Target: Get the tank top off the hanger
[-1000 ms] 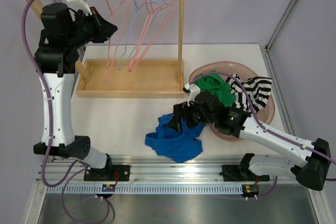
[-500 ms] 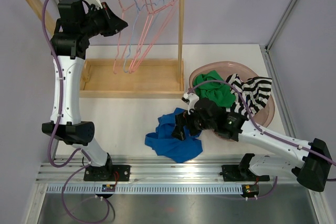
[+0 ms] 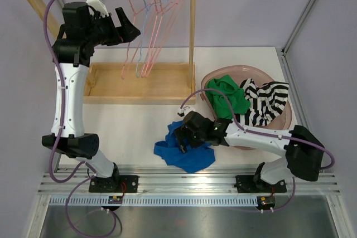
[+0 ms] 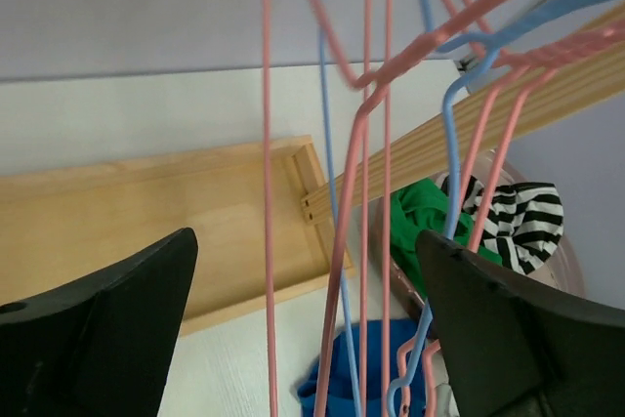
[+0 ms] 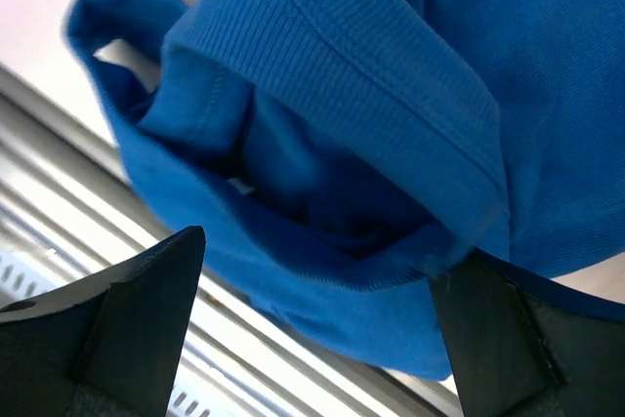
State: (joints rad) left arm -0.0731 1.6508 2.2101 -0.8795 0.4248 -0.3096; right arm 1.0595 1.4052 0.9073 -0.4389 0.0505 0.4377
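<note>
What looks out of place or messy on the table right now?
The blue tank top lies crumpled on the table near its front edge. The striped garment spills over the rim of the pink bowl. Nothing looks damaged.

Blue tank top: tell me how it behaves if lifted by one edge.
Probably floppy: the blue tank top lies crumpled in soft folds, so it should sag from the held edge. Likely light: the ribbed knit looks thin. Pushed, it would probably bunch rather than slide whole.
</note>
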